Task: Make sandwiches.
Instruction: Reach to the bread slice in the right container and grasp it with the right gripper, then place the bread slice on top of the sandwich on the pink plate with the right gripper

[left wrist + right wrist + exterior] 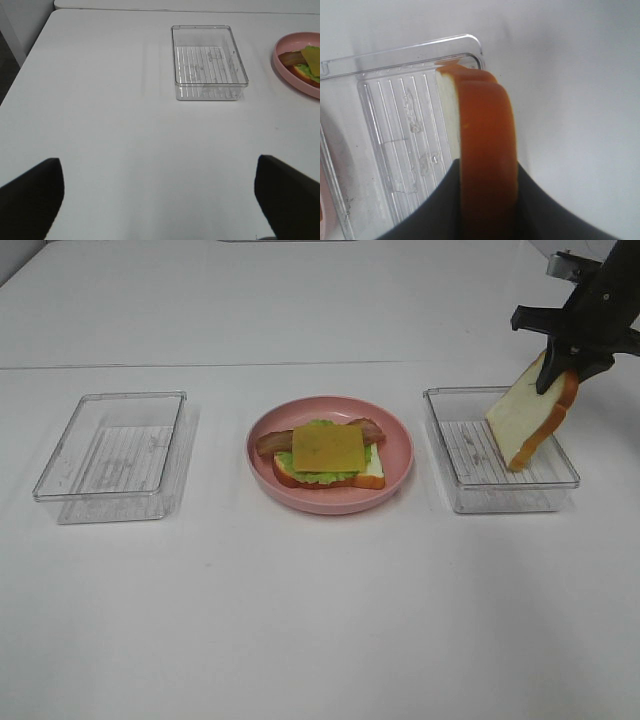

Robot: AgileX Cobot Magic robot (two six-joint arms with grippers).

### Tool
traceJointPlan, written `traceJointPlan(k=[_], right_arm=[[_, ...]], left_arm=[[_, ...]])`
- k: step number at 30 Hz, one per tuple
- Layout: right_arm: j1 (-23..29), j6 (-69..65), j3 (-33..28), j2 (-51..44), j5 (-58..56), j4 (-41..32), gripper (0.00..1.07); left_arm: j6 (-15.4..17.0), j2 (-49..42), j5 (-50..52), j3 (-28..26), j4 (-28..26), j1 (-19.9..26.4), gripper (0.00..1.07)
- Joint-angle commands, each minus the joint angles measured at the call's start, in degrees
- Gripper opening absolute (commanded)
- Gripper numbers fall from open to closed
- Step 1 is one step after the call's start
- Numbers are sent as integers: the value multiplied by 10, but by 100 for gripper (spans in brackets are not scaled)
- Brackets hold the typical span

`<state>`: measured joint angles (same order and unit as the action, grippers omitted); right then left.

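Above the right-hand tray (500, 450), right gripper (572, 358) clamps the top bread slice (530, 418) by its crust, tilted.
Open stack (328, 454) on the pink plate (330, 498), mid-worktop (300, 620). Slice likely light, stiffish toy foam; crust edge suits the grasp. Left gripper (160, 200): fingers (30, 195) spread wide, holding nothing.

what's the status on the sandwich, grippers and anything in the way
Right gripper shut on top bread slice, lower end still in right tray. Left gripper open, idle. Open stack on pink plate awaits bread. Path clear.
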<state>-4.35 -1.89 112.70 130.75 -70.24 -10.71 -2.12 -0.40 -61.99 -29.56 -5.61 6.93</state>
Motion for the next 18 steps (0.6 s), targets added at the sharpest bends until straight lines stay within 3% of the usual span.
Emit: traceJointPlan(k=[1, 8, 18], right_arm=[[-1, -17, -1, 2, -59, 19, 1], [0, -19, -1, -18, -59, -15, 1], [1, -10, -22, -143, -59, -99, 1]], left_arm=[[3, -9, 4, 1, -3, 2, 98], [3, -9, 4, 1, -3, 2, 98], [3, -9, 4, 1, -3, 2, 98]])
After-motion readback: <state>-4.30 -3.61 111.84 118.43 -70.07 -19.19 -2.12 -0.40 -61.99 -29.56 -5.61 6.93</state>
